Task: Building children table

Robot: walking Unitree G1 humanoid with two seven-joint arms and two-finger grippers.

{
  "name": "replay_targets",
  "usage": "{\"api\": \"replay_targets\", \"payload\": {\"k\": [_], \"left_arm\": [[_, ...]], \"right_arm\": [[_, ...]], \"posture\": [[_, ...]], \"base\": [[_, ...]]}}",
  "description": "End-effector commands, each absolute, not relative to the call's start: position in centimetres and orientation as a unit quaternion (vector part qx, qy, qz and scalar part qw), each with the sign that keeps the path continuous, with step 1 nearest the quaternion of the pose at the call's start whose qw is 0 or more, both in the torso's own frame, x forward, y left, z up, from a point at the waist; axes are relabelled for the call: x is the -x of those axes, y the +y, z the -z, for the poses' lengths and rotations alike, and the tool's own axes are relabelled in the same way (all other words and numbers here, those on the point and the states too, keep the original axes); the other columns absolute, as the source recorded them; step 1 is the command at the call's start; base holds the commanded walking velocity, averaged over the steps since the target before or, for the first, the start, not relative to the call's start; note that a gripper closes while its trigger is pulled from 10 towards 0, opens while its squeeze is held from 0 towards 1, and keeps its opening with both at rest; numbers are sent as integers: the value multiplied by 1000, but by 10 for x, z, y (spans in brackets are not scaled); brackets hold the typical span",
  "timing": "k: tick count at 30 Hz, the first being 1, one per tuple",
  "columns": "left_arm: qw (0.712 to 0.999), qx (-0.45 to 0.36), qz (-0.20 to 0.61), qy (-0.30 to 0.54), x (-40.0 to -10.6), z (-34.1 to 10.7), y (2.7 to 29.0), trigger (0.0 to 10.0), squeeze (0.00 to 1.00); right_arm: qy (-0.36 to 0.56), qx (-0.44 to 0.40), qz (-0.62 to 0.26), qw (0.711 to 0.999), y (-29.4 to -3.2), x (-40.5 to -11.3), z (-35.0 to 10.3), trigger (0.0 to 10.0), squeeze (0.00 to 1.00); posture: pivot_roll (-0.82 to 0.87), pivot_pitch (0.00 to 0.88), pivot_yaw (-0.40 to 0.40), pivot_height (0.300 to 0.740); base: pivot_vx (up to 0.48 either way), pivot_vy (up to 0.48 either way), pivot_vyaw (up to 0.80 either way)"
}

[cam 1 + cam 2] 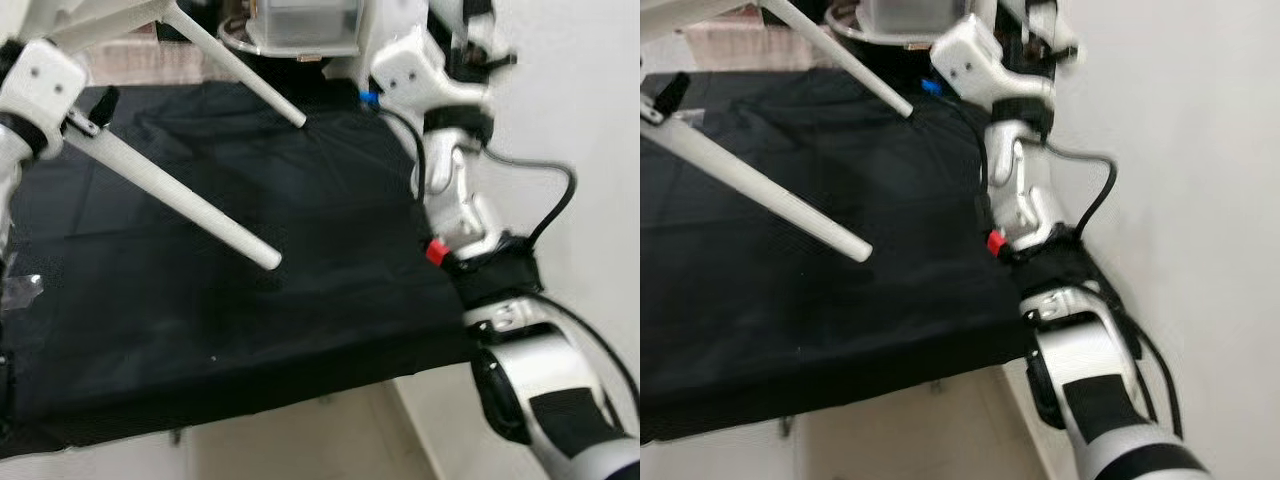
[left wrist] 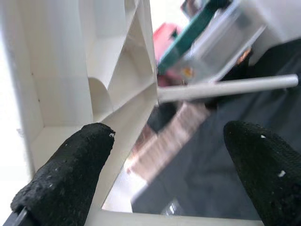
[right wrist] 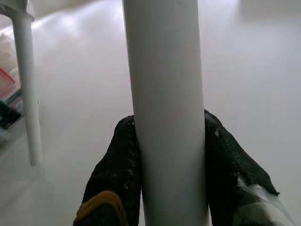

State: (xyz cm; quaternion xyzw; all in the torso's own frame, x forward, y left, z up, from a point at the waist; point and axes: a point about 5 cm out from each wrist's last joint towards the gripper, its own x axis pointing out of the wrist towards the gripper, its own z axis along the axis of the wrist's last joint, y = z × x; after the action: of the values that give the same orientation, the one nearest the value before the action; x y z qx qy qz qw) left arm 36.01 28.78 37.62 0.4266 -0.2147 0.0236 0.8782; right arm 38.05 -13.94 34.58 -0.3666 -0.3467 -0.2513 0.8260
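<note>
We note the bench (image 1: 300, 290), draped in black cloth, as landmark. Above its far-left corner hangs the white plastic child table (image 2: 70, 70), tipped, its legs (image 1: 190, 205) slanting out over the cloth. We judge it light, rigid, hollow and smooth, so slippery on round legs; the ribbed underside frame offers better purchase. Right end effector (image 3: 169, 165) is clamped around one leg (image 3: 164, 94). Left end effector (image 2: 164, 169) stands wide beside the frame, holding nothing.

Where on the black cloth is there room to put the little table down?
The black cloth is bare toward its near edge, below the two white table legs. It is crowded at the far edge, by the clear box and the robot's right arm.
</note>
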Motion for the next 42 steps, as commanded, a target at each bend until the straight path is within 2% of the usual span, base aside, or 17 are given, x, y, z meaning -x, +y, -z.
{"api": "replay_targets", "payload": {"k": [1, 4, 5, 6, 8, 14, 20, 24, 25, 27, 28, 29, 30, 32, 35, 37, 42], "left_arm": [[856, -436, -113, -254, -336, -420, 317, 10000, 0], [840, -453, -115, -277, -337, -441, 305, 10000, 0], [837, -456, -112, -280, -338, -445, 302, 10000, 0], [837, -456, -112, -280, -338, -445, 302, 10000, 0], [821, -477, -112, -293, -339, -453, 294, 10000, 0], [817, -482, -108, -298, -340, -461, 289, 10000, 0], [831, -463, -68, -299, -351, -455, 274, 10000, 0], [843, -451, -12, -293, -363, -429, 256, 10000, 0], [854, -435, 26, -284, -370, -407, 244, 10000, 0], [857, -430, 60, -276, -374, -384, 231, 10000, 0], [857, -430, 60, -276, -374, -384, 231, 10000, 0], [868, -408, 96, -266, -378, -358, 217, 10000, 0], [870, -400, 123, -260, -377, -338, 204, 10000, 0], [875, -382, 161, -251, -374, -310, 187, 10000, 0], [881, -366, 184, -239, -371, -292, 177, 10000, 0], [888, -341, 226, -210, -360, -256, 159, 10000, 0], [894, -332, 238, -185, -344, -223, 149, 10000, 0]], "right_arm": [[-255, 300, 298, 869, -179, -387, -322, 0, 0], [-173, 199, 280, 923, -186, -393, -293, 0, 0], [-120, 168, 265, 942, -186, -395, -270, 0, 0], [-120, 168, 265, 942, -186, -395, -270, 0, 0], [-49, 130, 250, 958, -187, -394, -235, 0, 0], [10, 76, 231, 970, -187, -392, -209, 0, 0], [79, 20, 177, 981, -171, -384, -173, 0, 0], [122, -7, 152, 981, -160, -378, -153, 0, 0], [141, -18, 143, 979, -155, -374, -144, 0, 0], [147, -4, 126, 981, -150, -371, -139, 0, 0], [147, -4, 126, 981, -150, -371, -139, 0, 0], [155, 3, 113, 981, -146, -369, -135, 0, 0], [151, 6, 105, 983, -144, -368, -135, 10000, 0], [139, 6, 101, 985, -143, -367, -139, 10000, 0], [129, 1, 98, 987, -143, -368, -143, 10000, 0], [112, -6, 92, 989, -141, -369, -150, 10000, 0], [103, 13, 63, 993, -134, -367, -153, 10000, 0]], "posture": [[157, 65, -24, 740], [162, 60, -22, 740], [165, 56, -18, 740], [165, 56, -18, 740], [168, 54, -17, 740], [164, 49, -9, 740], [162, 50, -15, 740], [159, 52, -19, 740], [159, 53, -15, 740], [154, 55, -13, 740], [154, 55, -13, 740], [148, 58, -18, 740], [146, 56, -12, 740], [146, 57, -13, 740], [146, 59, -13, 740], [147, 58, -13, 740], [142, 61, -14, 740]], "base": [[0, 0, 0], [0, 0, 0], [0, 0, 0], [0, 0, 0], [0, 0, 0], [0, 0, 0], [0, 0, 0], [0, 0, 0], [0, 0, 0], [0, 0, 0], [0, 0, 0], [0, 0, 0], [0, 0, 0], [0, 0, 0], [0, 0, 0], [0, 0, 0], [0, 0, 0]]}}
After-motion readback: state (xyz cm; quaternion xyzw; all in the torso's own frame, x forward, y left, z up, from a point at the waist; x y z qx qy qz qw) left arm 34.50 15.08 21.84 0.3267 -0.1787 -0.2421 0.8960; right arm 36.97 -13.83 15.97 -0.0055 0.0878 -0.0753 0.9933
